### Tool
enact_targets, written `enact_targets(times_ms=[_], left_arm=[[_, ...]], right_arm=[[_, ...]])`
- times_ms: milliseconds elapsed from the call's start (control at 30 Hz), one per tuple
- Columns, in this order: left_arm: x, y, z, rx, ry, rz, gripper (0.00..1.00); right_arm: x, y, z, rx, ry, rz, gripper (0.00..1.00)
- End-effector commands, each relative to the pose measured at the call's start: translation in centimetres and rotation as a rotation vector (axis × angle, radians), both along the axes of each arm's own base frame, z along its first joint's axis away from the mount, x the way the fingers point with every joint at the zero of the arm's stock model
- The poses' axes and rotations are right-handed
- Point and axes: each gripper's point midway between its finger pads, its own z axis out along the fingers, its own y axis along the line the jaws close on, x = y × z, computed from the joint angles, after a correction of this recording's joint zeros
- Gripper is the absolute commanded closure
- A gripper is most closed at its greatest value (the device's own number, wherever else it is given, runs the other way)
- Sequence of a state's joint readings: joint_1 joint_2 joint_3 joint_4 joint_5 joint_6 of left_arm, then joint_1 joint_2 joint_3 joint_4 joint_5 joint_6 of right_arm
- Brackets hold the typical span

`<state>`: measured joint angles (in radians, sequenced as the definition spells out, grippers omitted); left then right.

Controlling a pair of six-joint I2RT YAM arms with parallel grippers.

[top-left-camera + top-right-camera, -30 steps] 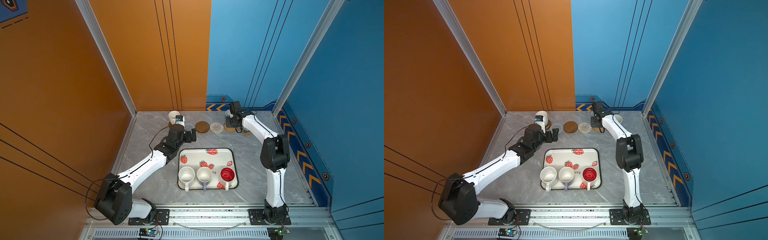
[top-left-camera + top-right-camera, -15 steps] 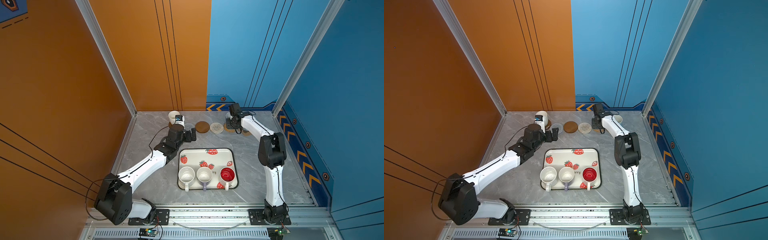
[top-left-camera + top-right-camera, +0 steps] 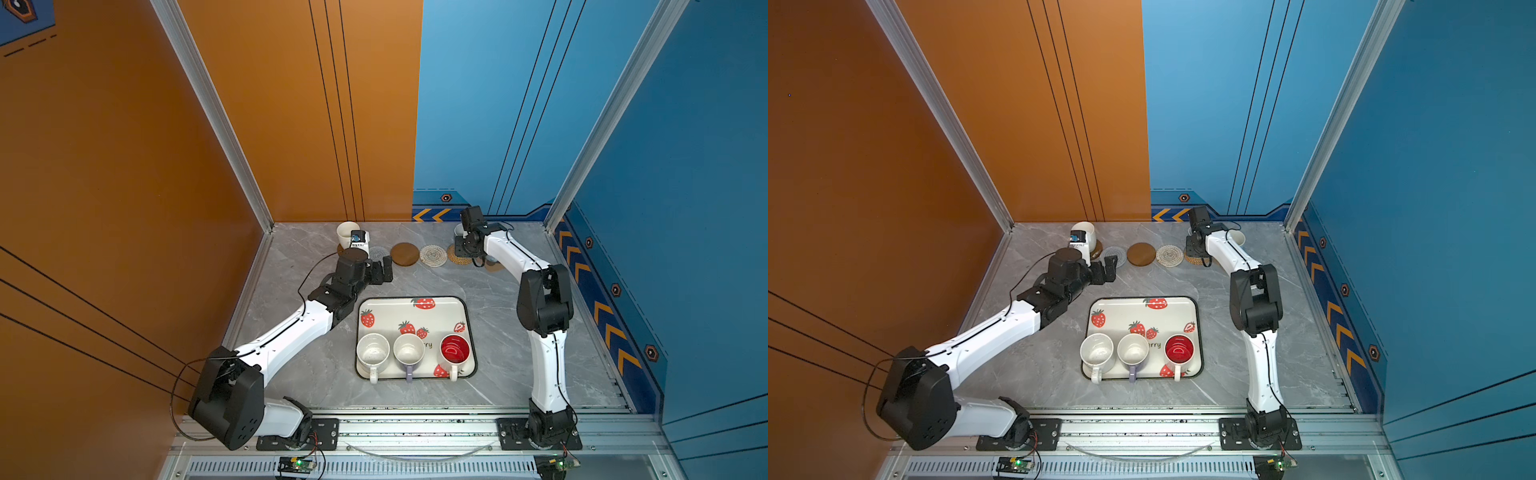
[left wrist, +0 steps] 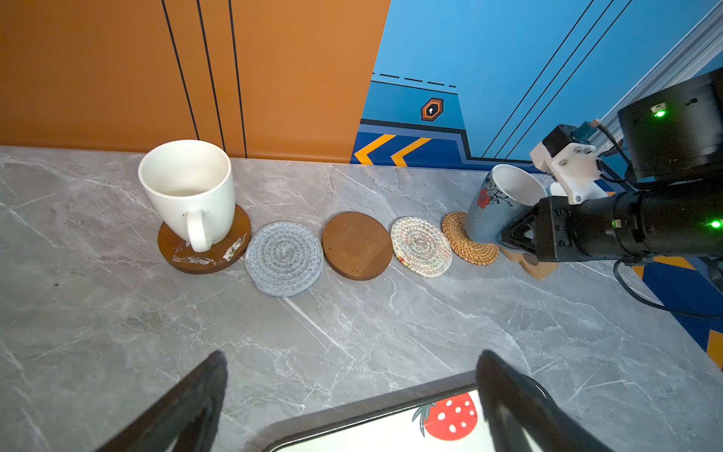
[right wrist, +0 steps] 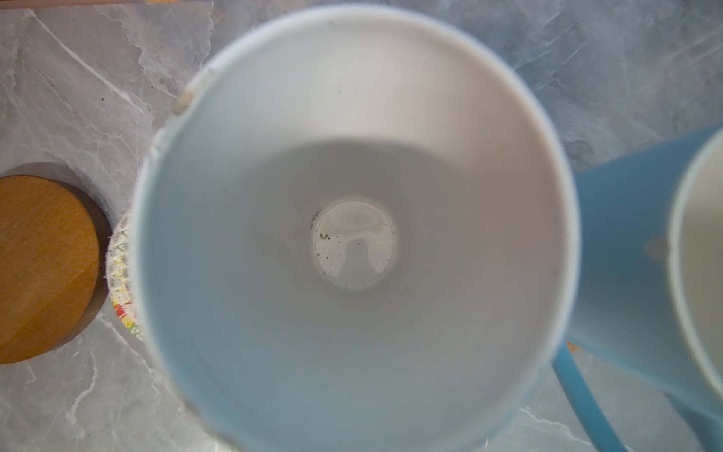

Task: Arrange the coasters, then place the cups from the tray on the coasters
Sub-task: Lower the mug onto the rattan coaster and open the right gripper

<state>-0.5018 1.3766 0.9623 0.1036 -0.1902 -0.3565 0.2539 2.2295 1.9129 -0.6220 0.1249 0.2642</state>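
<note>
Left wrist view shows the left tool [image 4: 352,354] open wide with nothing in it. It hangs over the tabletop [image 4: 117,332], between the tray [image 4: 375,434] and the coasters [image 4: 420,246].

In both top views the coasters lie in a row by the back wall, at 12 o'clock from the tray. At the 9 o'clock end of the row the plain white cup [image 3: 347,233] stands upright on a brown disc coaster [image 4: 203,256]. Going toward 3 o'clock come the grey woven coaster [image 3: 379,252], the second brown disc coaster [image 3: 404,254], the cream woven coaster [image 3: 433,254] and the rattan coaster [image 3: 457,257]. Each one lies just beside the next.

The right tool [image 4: 508,236] is closed on the side of a light blue cup [image 4: 493,203] with a red flower on it. That cup is tilted over the rattan coaster, and I cannot tell if it touches it. The paw-print coaster [image 4: 532,268] lies at the 3 o'clock end of the row. A second light blue cup [image 5: 626,242] is just beside the held one.

On the tray, three cups stand in a row near its 6 o'clock edge: the speckled white cup [image 3: 372,353], the lavender cup [image 3: 408,351] and the red-inside cup [image 3: 455,350]. Their handles point to 6 o'clock.
</note>
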Motion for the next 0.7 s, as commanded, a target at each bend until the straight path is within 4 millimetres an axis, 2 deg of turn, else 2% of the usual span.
enact_targets(times_ms=[0,667], left_arm=[[0.3,0.0,-0.3,0.002,0.001,-0.014,0.0],[0.3,-0.1,-0.3,0.0,0.003,-0.017,0.0]], right_arm=[[1.9,0.2,1.7,0.039,-0.078,-0.017,1.0],[1.6,0.0,0.5,0.052,-0.055,-0.028,1.0]])
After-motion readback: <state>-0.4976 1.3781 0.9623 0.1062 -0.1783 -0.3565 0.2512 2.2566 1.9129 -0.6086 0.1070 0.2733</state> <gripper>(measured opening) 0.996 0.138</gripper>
